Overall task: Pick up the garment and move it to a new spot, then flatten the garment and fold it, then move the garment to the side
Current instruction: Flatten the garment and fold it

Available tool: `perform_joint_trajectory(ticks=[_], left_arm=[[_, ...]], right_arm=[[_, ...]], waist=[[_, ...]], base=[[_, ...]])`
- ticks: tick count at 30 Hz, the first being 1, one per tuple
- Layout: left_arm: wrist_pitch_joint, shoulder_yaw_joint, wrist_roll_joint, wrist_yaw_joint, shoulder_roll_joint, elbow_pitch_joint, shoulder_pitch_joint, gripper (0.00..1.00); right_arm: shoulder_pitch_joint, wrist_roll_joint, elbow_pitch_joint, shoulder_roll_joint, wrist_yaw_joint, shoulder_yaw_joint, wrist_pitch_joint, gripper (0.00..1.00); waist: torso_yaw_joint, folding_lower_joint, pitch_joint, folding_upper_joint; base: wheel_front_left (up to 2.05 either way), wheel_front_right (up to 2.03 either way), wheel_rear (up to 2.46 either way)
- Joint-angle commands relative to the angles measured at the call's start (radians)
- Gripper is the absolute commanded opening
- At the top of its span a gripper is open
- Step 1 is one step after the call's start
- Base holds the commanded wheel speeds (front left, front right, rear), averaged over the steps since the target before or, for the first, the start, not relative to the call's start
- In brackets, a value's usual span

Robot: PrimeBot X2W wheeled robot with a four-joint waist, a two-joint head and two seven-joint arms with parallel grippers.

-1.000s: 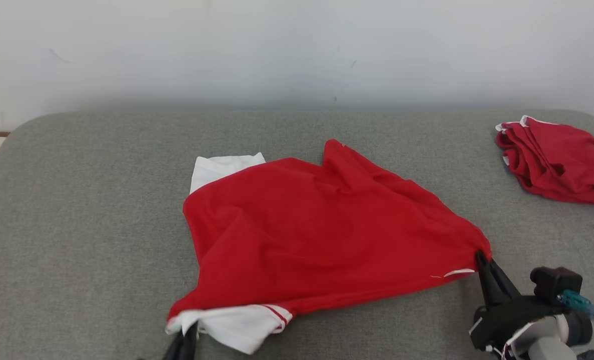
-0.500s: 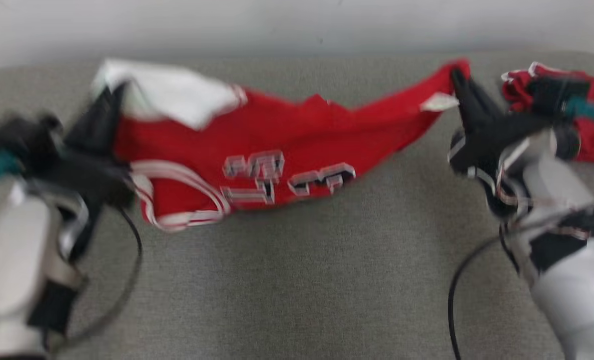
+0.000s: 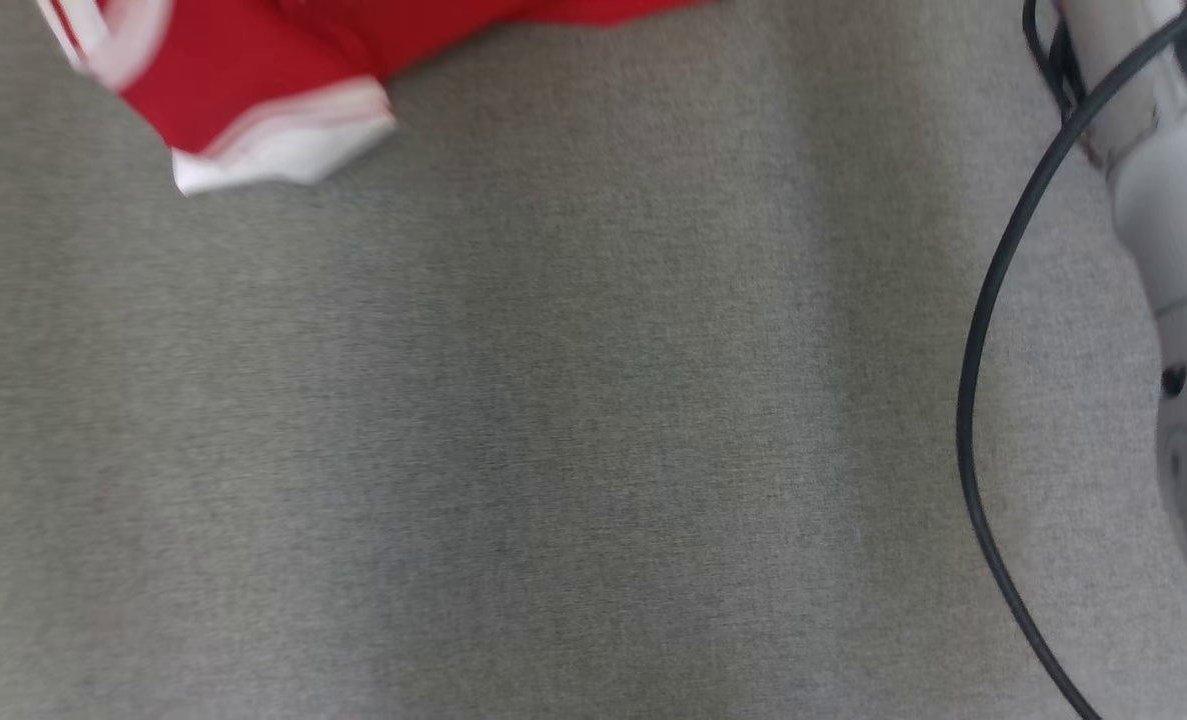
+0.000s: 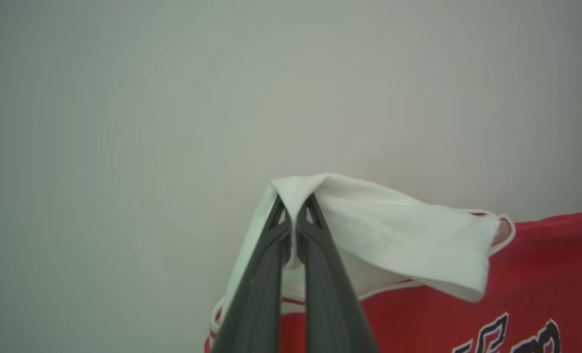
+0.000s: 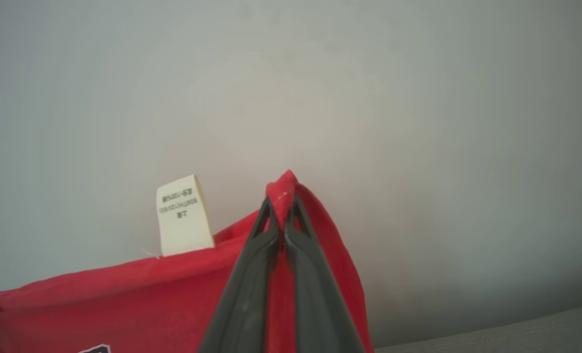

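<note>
The garment is a red shirt with white sleeves and white trim. Its lower part hangs into the top left of the head view, above the grey padded surface. In the left wrist view my left gripper is shut on a white sleeve, with red cloth and dark lettering to the right. In the right wrist view my right gripper is shut on a red corner of the garment, beside a small white care label. Both grippers point at a plain pale wall.
My pale right forearm and its black cable run down the right side of the head view. In the right wrist view a strip of grey surface lies at the bottom right.
Both grippers have lifted the garment off the surface and stretched it between them. The head camera has tipped down, so the wall and the second red pile have left the picture.
</note>
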State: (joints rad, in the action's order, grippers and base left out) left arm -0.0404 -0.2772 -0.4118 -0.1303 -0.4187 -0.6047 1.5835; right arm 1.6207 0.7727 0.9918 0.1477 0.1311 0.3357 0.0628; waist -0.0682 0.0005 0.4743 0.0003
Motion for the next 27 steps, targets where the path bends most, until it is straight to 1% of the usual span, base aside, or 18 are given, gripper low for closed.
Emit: perform_joint_trajectory(ticks=[1,6,8,9,12,15,19,24,27], left_arm=[[-0.002,-0.003,0.005,0.001,-0.002,-0.021,0.062,0.0],[-0.018,-0.028,0.008,0.001,0.04,-0.109,0.218,0.0],[-0.027,-0.045,0.012,0.001,0.059,-0.136,0.256,0.0],[-0.027,-0.045,0.012,0.001,0.059,-0.136,0.256,0.0],[-0.067,-0.07,0.036,0.003,0.074,-0.164,0.306,0.0],[-0.129,-0.07,0.05,0.02,0.084,-0.189,0.342,0.0],[-0.141,-0.083,0.044,0.019,0.105,-0.239,0.363,0.0],[-0.157,-0.093,0.009,0.008,0.098,-0.278,0.33,0.0],[-0.169,-0.1,-0.01,0.003,0.085,-0.273,0.291,0.0]], right_arm=[[0.05,-0.005,0.026,-0.009,-0.001,-0.01,0.018,0.0],[0.191,-0.02,0.126,-0.032,-0.001,-0.036,0.076,0.0],[0.233,-0.035,0.156,-0.032,-0.001,-0.034,0.097,0.0],[0.233,-0.035,0.156,-0.032,-0.001,-0.034,0.097,0.0],[0.276,-0.055,0.19,-0.029,-0.001,-0.026,0.118,0.0],[0.296,-0.063,0.212,-0.033,-0.001,-0.016,0.133,0.0],[0.307,-0.069,0.225,-0.026,-0.001,-0.004,0.142,0.0],[0.257,-0.046,0.198,-0.019,-0.001,0.038,0.12,0.0],[0.216,-0.044,0.161,-0.008,-0.001,0.087,0.098,0.0]], waist=[[-0.045,-0.0005,0.049,-0.0003],[-0.055,-0.0005,0.033,-0.0003],[-0.052,-0.0005,0.032,-0.0003],[-0.052,-0.0005,0.032,-0.0003],[-0.045,-0.0005,0.044,-0.0003],[-0.048,-0.0005,0.056,-0.0003],[-0.041,-0.0005,0.077,-0.0003],[-0.033,-0.0005,0.106,-0.0003],[-0.034,-0.0005,0.114,-0.0003]], base=[[0.0,0.0,0.0],[0.0,0.0,0.0],[0.0,0.0,0.0],[0.0,0.0,0.0],[0.0,0.0,0.0],[0.0,0.0,0.0],[0.0,0.0,0.0],[0.0,0.0,0.0],[0.0,0.0,0.0]])
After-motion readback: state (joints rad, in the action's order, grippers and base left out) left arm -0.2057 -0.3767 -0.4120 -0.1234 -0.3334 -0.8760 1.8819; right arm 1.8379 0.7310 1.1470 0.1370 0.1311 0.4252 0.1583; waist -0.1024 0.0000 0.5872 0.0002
